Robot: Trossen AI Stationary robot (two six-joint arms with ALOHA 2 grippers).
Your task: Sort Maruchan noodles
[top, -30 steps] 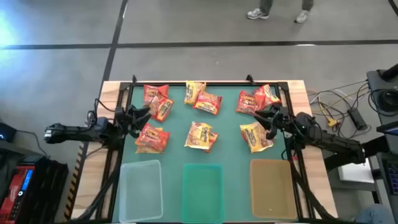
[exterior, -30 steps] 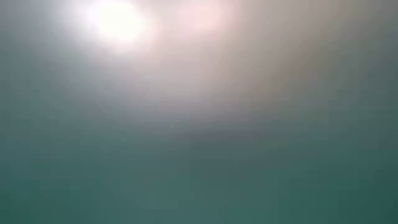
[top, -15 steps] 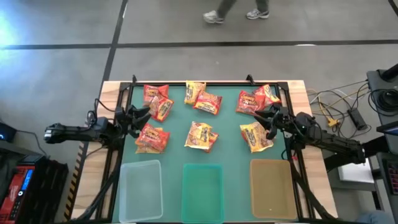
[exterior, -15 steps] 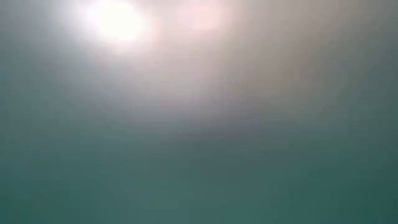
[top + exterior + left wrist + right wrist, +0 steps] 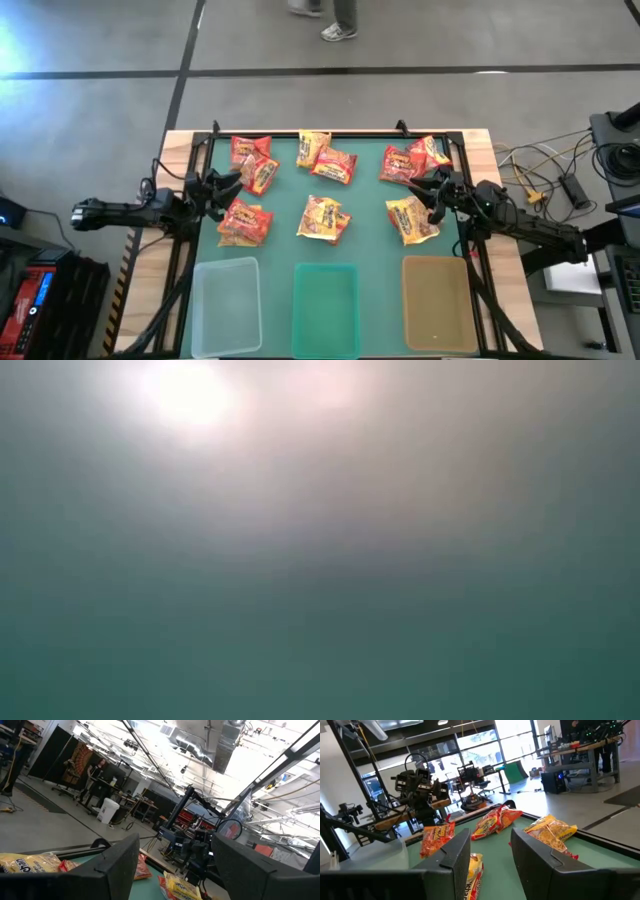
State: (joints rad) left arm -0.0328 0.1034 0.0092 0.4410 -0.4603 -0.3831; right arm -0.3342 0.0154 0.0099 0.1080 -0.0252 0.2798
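- At mid-left of the high view, your left gripper (image 5: 228, 183) sits with fingers spread, holding nothing, just above the red packet (image 5: 244, 221).
- Right gripper (image 5: 432, 194), mid-right, has its fingers parted with nothing between them, beside the yellow packet (image 5: 411, 219).
- Noodle packets (image 5: 325, 160) lie across the green mat; 3 bins (image 5: 326, 306) wait at bottom.
- Advice: take 1 packet at a time, pinch a crinkled edge, and match colour to bin.

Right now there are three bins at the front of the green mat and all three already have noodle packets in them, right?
Not quite. The high view shows three bins, but all are empty: the clear bin, the green bin and the tan bin. The noodle packets all lie loose on the green mat beyond the bins.
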